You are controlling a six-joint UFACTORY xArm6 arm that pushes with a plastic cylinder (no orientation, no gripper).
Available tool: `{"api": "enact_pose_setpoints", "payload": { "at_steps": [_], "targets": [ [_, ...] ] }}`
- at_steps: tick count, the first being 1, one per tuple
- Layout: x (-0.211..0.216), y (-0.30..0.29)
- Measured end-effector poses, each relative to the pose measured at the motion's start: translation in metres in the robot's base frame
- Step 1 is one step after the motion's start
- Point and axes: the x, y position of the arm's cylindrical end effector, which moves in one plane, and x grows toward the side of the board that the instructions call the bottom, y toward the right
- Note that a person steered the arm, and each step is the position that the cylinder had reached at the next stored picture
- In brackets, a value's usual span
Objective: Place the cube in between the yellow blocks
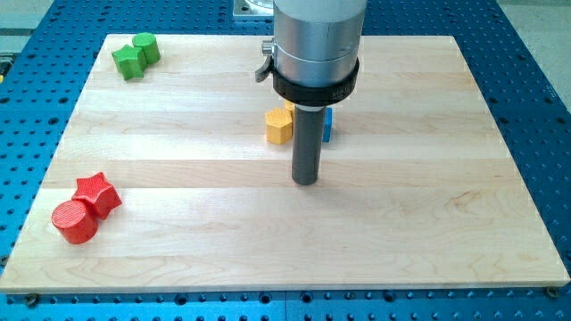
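A dark rod's end, my tip [306,182], rests on a wooden board [428,214], just below a yellow block [279,127] and a partly hidden blue cube [327,125]. There is no hand. A second yellow block is partly hidden, so progress is unclear.

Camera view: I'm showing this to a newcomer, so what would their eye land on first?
First the big grey arm coming down from the view's top centre, my tip resting mid-board. Just behind the rod sit two yellow blocks and a partly hidden blue block. Then the red pair at lower left and the green pair at upper left.
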Motion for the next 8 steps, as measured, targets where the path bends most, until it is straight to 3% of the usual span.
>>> {"api": "enact_pose_setpoints", "payload": {
  "at_steps": [3,5,6,8],
  "targets": [
    [-0.016,-0.014],
    [-0.019,0.068],
    [-0.046,0.073],
    [-0.061,0.029]
  ]
}}
